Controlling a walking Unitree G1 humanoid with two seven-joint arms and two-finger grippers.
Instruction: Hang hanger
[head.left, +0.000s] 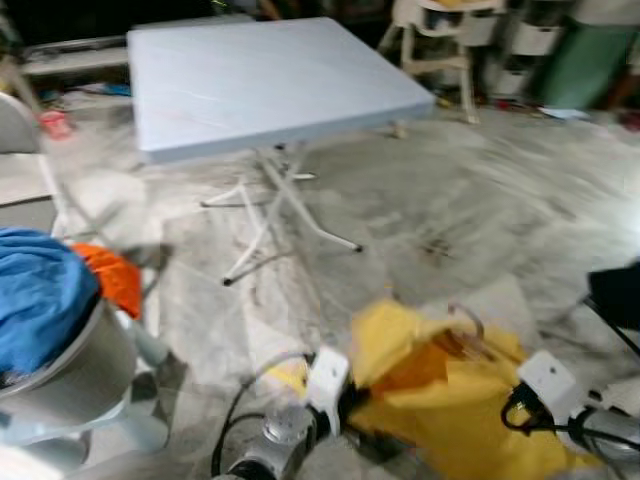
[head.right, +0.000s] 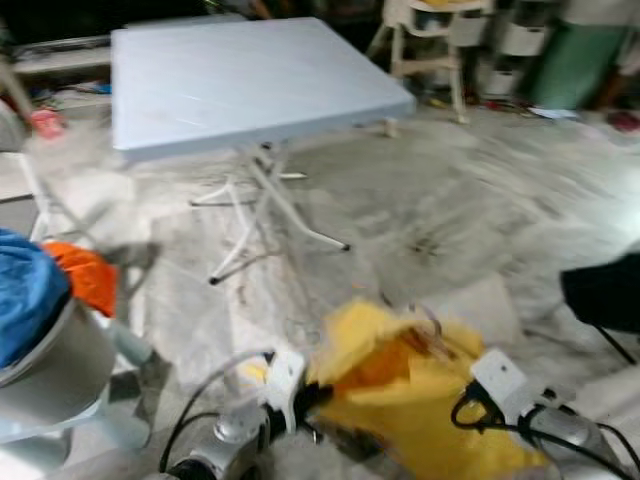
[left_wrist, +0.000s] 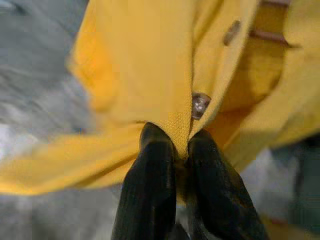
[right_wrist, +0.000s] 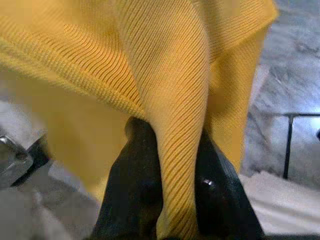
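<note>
Under me runs a grey, marbled stone floor (head.left: 480, 215), streaked and a little blurred in my eye views. On it stands a pale blue folding table (head.left: 270, 80), square-topped, its thin white crossed legs (head.left: 285, 215) planted on the stone; I see nothing lying on its top. To my left a light grey chair (head.left: 70, 385) rests on the floor, and a grey bucket on a pale blue stool holds a heap of blue cloth (head.left: 40, 295) with an orange cloth (head.left: 112, 278) just beside it, touching. Far across the floor, behind the table, a white high chair (head.left: 440, 45) stands.
</note>
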